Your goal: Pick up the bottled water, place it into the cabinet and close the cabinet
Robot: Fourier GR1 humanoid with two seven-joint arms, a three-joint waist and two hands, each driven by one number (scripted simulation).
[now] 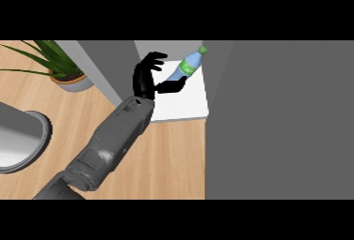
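Note:
The bottled water [189,63], clear blue with a green label and green cap, stands tilted on the white shelf [185,104] inside the cabinet, its cap pointing up and to the right. My left hand [146,78] is inside the cabinet just left of the bottle. Its fingers [153,60] are spread and partly bent, away from the bottle. Only the thumb [173,86] reaches the bottle's lower end. The grey forearm [114,140] runs in from the lower left. My right hand is out of sight.
A wide grey cabinet panel [280,117] fills the right side. A grey cabinet wall [104,61] stands left of the shelf. A potted plant [62,70] sits at the upper left and a round grey vessel [21,140] at the left edge of the wooden counter [173,159].

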